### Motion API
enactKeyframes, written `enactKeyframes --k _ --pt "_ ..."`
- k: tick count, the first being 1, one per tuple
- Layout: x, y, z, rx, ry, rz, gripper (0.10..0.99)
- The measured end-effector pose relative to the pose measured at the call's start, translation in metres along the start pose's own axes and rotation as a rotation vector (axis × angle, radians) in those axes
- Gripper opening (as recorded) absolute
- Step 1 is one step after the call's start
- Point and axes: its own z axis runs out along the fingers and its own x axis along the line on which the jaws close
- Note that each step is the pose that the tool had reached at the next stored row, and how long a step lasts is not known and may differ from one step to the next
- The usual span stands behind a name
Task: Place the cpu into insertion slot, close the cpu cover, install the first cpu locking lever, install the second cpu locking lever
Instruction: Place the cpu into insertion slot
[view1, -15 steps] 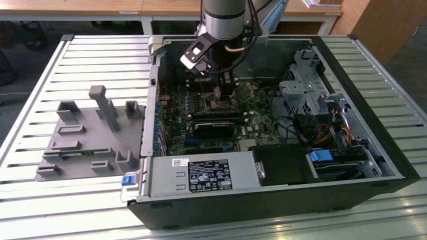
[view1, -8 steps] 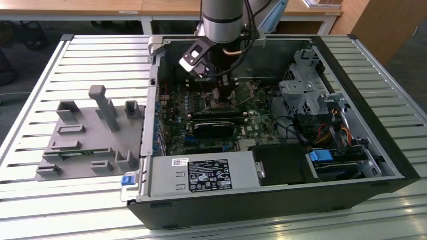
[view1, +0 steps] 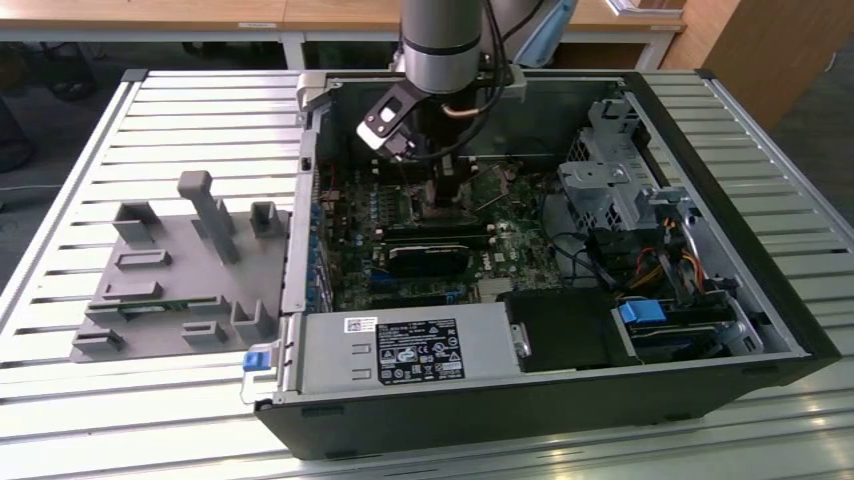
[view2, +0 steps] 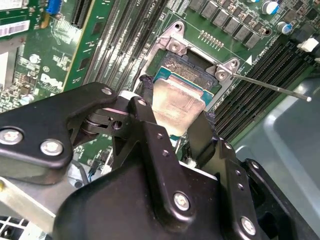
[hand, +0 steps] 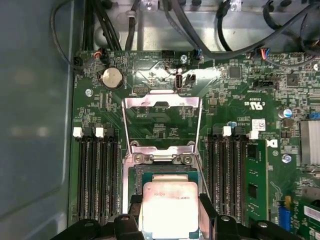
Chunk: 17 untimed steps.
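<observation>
Two fingers (view2: 202, 131) of the gripper (view2: 177, 98) clamp the cpu (hand: 170, 207) by its edges, right over the slot (hand: 162, 170); the cover (hand: 137, 101) lies flipped open beyond it.

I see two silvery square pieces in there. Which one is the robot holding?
The cpu: the solid dull-metal square between the jaws, over the insertion slot. The cpu cover, a windowed frame, stands flipped open, untouched.

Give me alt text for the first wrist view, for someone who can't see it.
The hand grips the cpu by two opposite edges, just over the insertion slot. The cpu cover is swung open, and black memory slots flank the socket on a green motherboard.
</observation>
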Motion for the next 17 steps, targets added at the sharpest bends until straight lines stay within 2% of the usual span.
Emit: enactKeyframes --k 17 --pt "0.0034 -0.0032 0.0225 0.001 -0.0001 0.001 0.525"
